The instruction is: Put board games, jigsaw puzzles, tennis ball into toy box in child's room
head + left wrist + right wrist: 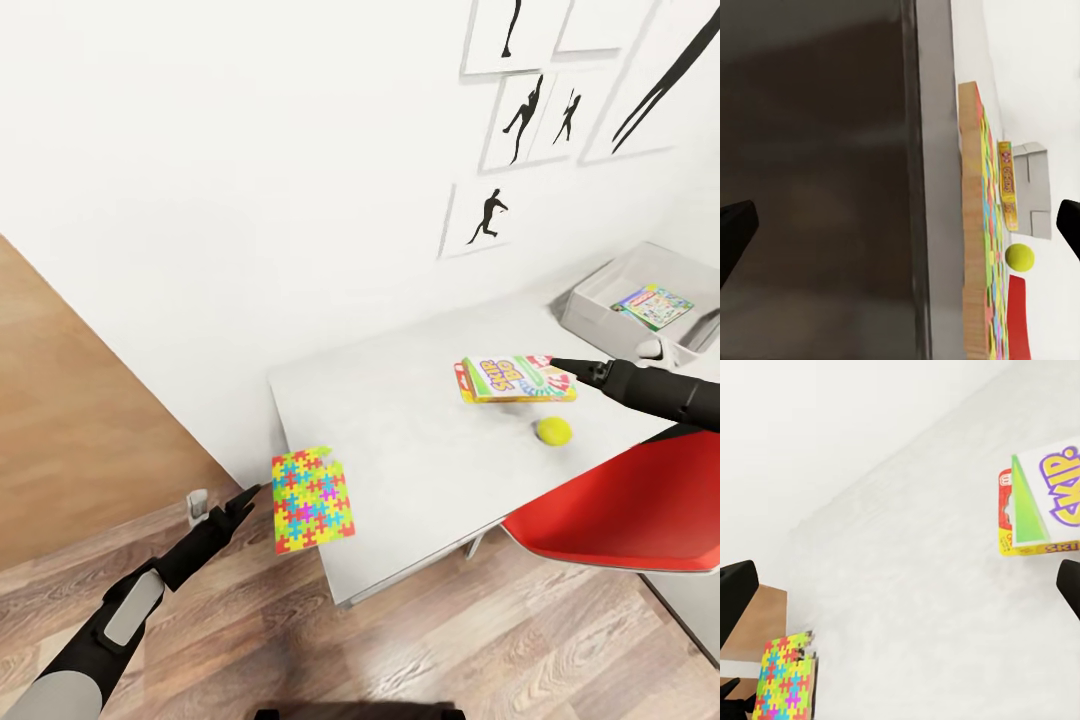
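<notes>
On the white table (400, 400), the square jigsaw puzzle (312, 500) with its yellow, pink, blue and green pattern sits at the near left corner and seems to overhang the edge. My left gripper (252, 495) is open just left of it, and the left wrist view shows the puzzle (979, 225) edge-on ahead of my left gripper (900, 229). The Skip-Bo board game (515, 378) lies mid-table, with my open right gripper (565, 366) at its right end. The tennis ball (553, 431) rests just in front of it. The grey toy box (600, 305) stands at the far right.
A flat colourful printed box (652, 305) lies inside the toy box. A red chair (630, 505) is pushed against the table's front right, under my right arm. Wooden floor (250, 650) stretches to the left and front. Framed silhouettes (530, 110) hang on the white wall behind.
</notes>
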Robot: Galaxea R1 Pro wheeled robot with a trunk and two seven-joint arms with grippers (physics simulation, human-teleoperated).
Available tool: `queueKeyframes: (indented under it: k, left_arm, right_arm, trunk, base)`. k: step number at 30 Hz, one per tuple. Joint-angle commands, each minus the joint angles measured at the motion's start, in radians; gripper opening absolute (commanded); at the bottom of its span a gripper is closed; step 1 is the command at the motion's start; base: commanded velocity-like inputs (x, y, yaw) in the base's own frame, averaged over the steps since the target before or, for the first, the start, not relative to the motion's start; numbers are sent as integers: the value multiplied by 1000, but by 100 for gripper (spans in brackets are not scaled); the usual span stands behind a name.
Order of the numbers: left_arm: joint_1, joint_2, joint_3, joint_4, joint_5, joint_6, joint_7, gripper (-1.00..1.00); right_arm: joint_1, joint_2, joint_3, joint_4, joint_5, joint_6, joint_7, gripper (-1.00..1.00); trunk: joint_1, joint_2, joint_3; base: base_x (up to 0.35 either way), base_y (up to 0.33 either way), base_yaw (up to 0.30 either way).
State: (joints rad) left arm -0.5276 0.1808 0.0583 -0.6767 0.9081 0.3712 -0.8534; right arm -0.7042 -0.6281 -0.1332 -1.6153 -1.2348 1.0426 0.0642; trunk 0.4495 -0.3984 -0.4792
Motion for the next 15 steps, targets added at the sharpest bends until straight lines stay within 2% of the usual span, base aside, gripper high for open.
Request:
queueKeyframes:
  k: [1, 10, 15]
  left_arm:
    - [0, 0, 0, 0, 8, 9, -2, 100]
    - [0, 0, 0, 1, 8, 10, -4, 100]
    - [0, 0, 0, 2, 8, 11, -4, 100]
  right_arm:
    - [-1, 0, -1, 0, 7, 5, 7, 100]
    - [-1, 1, -1, 0, 6, 5, 6, 100]
    - [0, 2, -1, 0, 6, 5, 7, 100]
  trunk:
    - [1, -2, -1]
    - [1, -2, -1]
    - [1, -2, -1]
  base:
    - [3, 0, -69]
    - [1, 0, -150]
    - [0, 0, -86]
